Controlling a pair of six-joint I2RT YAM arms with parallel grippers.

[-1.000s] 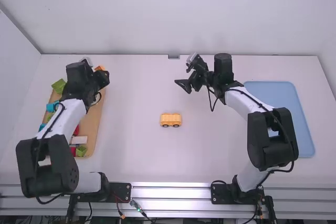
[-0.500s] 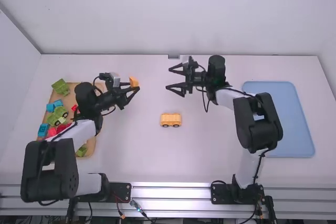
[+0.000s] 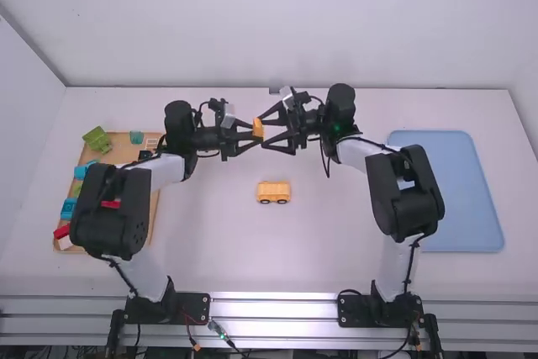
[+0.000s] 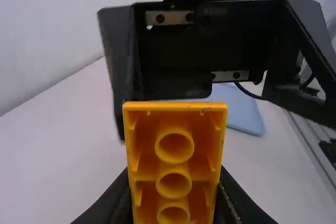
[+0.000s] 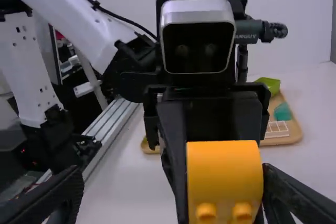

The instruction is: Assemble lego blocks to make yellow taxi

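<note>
Left claw clamps orange block, facing spread right claw.

Left end effector clamped; right end effector spread, facing it.

Overhead camera and two facing wrist cameras, sharing one work area.
The high view looks forward and down from above, covering the white flat table from well back. At close range, the left wrist view faces the black two-finger right gripper, the right wrist view the black two-finger left gripper. Both wrist views share the orange hollow plastic block.
</note>
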